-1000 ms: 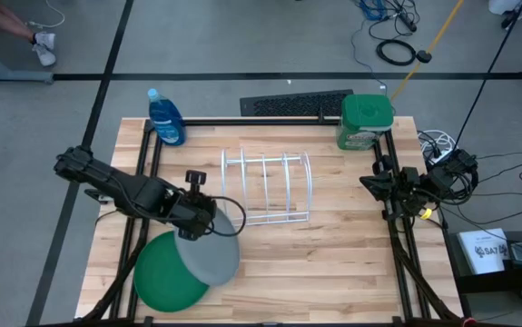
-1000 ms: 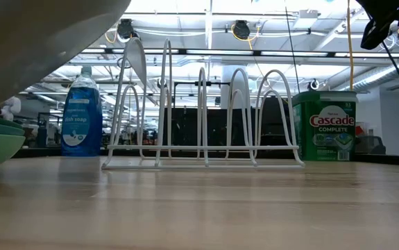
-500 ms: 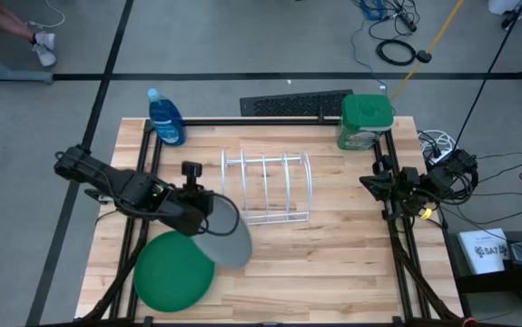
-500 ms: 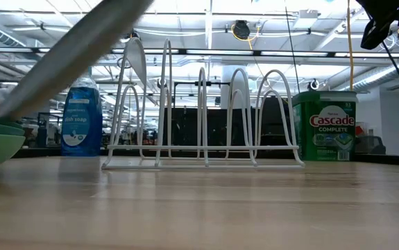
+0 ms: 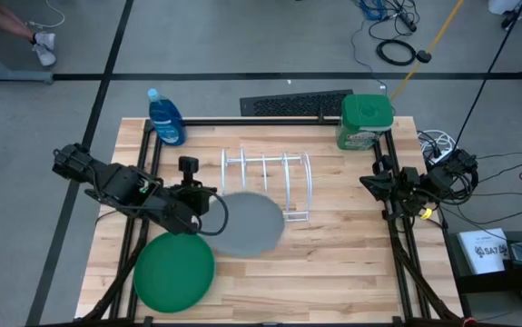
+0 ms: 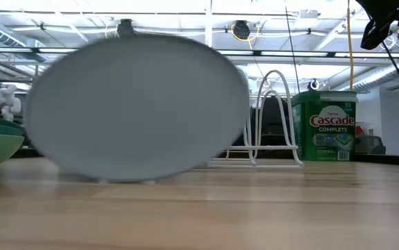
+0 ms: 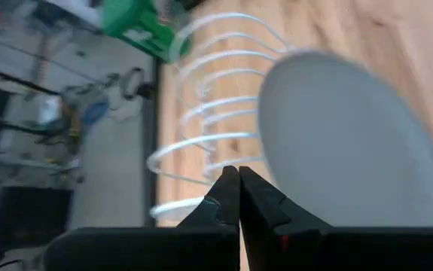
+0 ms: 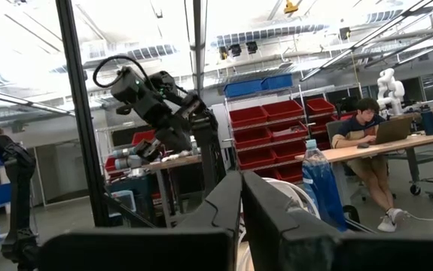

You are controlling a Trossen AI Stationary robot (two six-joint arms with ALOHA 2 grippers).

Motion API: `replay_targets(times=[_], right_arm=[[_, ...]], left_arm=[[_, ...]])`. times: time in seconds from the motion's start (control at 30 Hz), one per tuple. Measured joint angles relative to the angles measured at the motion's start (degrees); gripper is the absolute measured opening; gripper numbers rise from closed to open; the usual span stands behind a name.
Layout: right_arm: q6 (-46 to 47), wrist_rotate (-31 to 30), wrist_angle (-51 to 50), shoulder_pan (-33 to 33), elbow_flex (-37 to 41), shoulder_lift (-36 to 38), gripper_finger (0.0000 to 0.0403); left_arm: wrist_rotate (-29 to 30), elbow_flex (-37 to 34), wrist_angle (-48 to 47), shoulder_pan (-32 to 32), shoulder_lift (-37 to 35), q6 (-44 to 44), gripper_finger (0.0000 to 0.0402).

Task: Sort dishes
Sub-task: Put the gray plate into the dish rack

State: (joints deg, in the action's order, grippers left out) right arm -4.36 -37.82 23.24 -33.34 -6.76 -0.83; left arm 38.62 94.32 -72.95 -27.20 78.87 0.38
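Left gripper (image 5: 208, 211), fingers pressed together, pinches the grey plate (image 5: 248, 223) at its nine o'clock rim, just in front of the white rack (image 5: 268, 186). Dark green plate (image 5: 175, 272) lies at seven o'clock. Right gripper (image 5: 370, 183) waits closed at three o'clock.

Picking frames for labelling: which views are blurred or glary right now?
Low view: the grey plate is smeared by motion, and ceiling lights glare behind it. Left wrist view: plate and white wire rack are soft. High view: the plate's edges are slightly blurred; the rest is sharp.

Wooden table (image 5: 333, 259): rack (image 5: 283, 177), bottle (image 5: 165, 118), tub (image 5: 366, 121), plates (image 5: 174, 272).
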Motion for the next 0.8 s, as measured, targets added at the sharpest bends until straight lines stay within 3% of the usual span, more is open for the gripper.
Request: replay_targets(times=[0.2, 0.37, 0.57, 0.8], right_arm=[[0.2, 0.0, 0.0, 0.0, 0.0, 0.0, 0.0011], [0.2, 0.0, 0.0, 0.0, 0.0, 0.0, 0.0011], [0.2, 0.0, 0.0, 0.0, 0.0, 0.0, 0.0011], [0.2, 0.0, 0.0, 0.0, 0.0, 0.0, 0.0011]], left_arm=[[-1.6, -2.6, -0.2, 2.6, 0.1, -13.0, 0.0009], [-8.4, -5.0, -0.4, 4.1, 0.1, -21.9, 0.0075], [-12.1, -9.4, 0.8, 4.1, 0.1, -24.1, 0.0165], [-20.0, -18.3, 13.5, 3.9, 1.9, -22.4, 0.0185]])
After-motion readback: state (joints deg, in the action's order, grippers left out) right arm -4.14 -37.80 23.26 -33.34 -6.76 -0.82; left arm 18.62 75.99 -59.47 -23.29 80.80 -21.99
